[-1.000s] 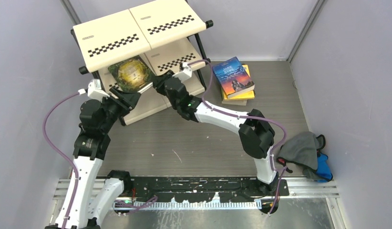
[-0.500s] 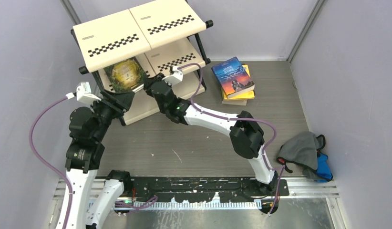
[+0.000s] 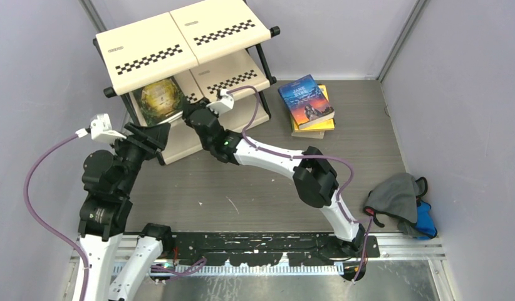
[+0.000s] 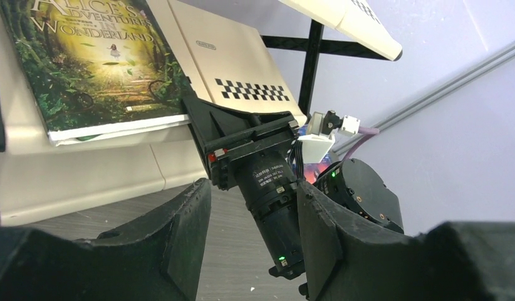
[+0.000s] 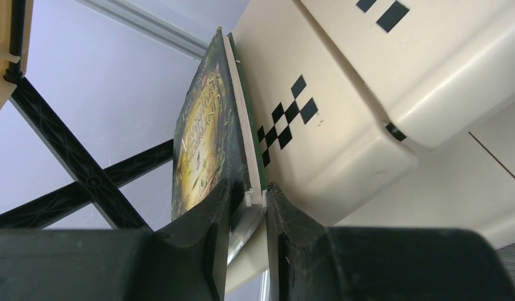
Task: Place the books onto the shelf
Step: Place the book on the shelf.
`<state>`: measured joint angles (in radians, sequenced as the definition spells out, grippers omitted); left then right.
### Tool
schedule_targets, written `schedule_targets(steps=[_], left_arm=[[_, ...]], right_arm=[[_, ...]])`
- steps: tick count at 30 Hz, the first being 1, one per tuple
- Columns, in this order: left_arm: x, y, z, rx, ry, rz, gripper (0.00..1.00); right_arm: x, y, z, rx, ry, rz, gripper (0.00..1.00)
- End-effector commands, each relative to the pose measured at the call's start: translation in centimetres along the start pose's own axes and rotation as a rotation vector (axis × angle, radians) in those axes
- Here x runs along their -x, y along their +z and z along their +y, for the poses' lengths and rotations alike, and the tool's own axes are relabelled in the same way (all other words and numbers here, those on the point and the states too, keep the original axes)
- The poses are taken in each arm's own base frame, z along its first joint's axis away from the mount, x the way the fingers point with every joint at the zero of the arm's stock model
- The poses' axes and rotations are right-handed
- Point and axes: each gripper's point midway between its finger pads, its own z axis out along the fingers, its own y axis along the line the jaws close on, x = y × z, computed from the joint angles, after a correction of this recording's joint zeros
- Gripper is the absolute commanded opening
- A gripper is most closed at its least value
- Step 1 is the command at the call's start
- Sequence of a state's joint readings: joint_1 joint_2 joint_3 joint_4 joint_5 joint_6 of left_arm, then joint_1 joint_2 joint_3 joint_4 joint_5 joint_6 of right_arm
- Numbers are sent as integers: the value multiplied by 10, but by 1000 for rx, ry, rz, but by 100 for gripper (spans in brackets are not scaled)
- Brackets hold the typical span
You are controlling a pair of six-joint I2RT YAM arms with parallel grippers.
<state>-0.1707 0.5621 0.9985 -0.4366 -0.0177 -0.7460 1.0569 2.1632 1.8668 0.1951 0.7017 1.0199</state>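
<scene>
The left gripper (image 3: 156,133) has backed off, fingers apart and empty. At upper left, the right gripper (image 5: 249,194), clamped on the green-and-gold book (image 3: 160,99), slides it left along the shelf (image 3: 180,37).

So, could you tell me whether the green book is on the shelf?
On: the green book lies cover-up on the shelf, middle tier, right end effector gripping its edge.

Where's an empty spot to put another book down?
The top tier of the shelf is bare, and so is the middle tier's right panel. The table is open between shelf, book stack and cloth bundle. Crowded: the middle tier's left, where the right claw grips the green book near the left claw.
</scene>
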Motion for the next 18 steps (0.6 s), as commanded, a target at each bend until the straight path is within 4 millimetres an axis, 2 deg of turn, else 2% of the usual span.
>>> schedule_targets(steps=[1,11,14,18], left_arm=[[21,-10,-9,-9,33,-65,54],[23,-13,-11,-12,29,-70,55],[24,-13,-11,-12,26,-72,55],[24,-12,-12,-15,21,-70,56]], right_arm=[[-22,-4,-17,-64,-134,36,2],[-31,-10,-17,-65,-152,47,8],[-35,-11,-17,-61,-159,57,18],[-39,-11,-17,-59,-172,75,39]])
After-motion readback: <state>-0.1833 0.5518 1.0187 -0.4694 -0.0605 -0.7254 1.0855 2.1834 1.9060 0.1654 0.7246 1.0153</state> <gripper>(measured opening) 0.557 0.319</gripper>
